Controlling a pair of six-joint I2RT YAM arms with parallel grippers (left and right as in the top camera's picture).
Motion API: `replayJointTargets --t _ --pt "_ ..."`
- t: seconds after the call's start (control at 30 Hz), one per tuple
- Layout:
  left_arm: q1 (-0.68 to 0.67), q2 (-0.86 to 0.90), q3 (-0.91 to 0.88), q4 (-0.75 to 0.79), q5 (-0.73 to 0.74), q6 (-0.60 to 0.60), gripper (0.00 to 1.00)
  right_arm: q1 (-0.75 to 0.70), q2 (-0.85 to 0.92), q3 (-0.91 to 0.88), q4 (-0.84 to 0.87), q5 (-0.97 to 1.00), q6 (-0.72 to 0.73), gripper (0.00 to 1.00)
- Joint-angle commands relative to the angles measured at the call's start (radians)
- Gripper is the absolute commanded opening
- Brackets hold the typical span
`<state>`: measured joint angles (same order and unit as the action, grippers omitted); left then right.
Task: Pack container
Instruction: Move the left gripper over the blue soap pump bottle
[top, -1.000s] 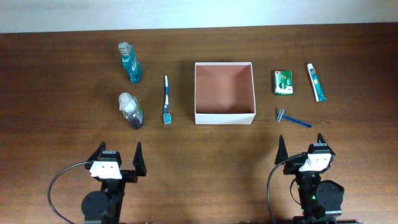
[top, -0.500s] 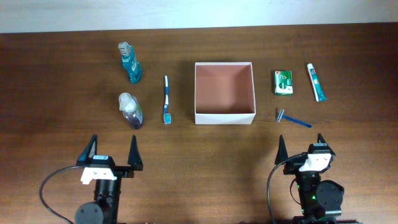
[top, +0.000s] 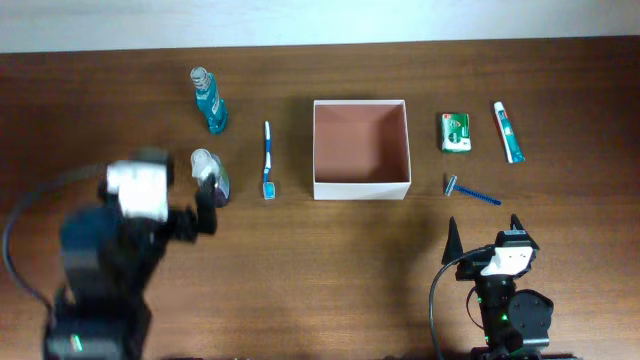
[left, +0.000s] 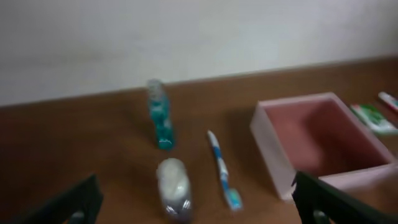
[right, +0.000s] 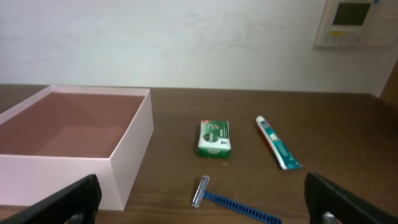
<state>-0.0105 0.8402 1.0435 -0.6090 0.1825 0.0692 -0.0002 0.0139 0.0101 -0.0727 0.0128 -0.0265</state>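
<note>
The container (top: 361, 189), a square white-walled box with a pinkish-brown inside, stands empty at the table's middle; it also shows in the left wrist view (left: 273, 155) and the right wrist view (right: 134, 155). My left gripper (top: 195, 207) is blurred, open and empty, high above the table, still short of a clear bottle (top: 208, 172). In the left wrist view the bottle (left: 174, 190) lies between the spread fingers (left: 196, 202). My right gripper (top: 483, 232) is open and empty near the front edge, with a blue razor (right: 230, 202) just ahead of its fingers (right: 202, 208).
A teal bottle (top: 210, 100) and a blue toothbrush (top: 268, 160) lie left of the container. A green packet (top: 456, 132), a toothpaste tube (top: 508, 132) and the razor (top: 472, 190) lie to its right.
My left arm has risen from the front edge and swung forward towards the clear bottle, blurred with motion. The right arm and all the items have not moved.
</note>
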Motion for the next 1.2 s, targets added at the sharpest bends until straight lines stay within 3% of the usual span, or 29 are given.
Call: replayJointTargets --t 0.0,0.23,0.4,0.83,1.17 --pt "0.005 0.153 0.158 -0.074 0.139 0.042 0.99 -0.006 -0.011 -0.005 -0.007 -0.002 0.000 0.98" --pt "0.005 0.457 0.443 -0.327 -0.027 -0.039 0.99 -0.006 -0.010 -0.005 -0.007 -0.002 0.000 0.98" --pt "0.005 0.658 0.628 -0.500 -0.064 -0.039 0.99 -0.006 -0.011 -0.005 -0.007 -0.002 0.000 0.99" --pt "0.004 0.925 0.640 -0.566 -0.064 -0.027 0.99 -0.006 -0.010 -0.005 -0.007 -0.002 0.000 0.98" --pt "0.004 1.007 0.640 -0.581 -0.076 -0.028 0.99 -0.006 -0.011 -0.005 -0.007 -0.002 0.000 0.99"
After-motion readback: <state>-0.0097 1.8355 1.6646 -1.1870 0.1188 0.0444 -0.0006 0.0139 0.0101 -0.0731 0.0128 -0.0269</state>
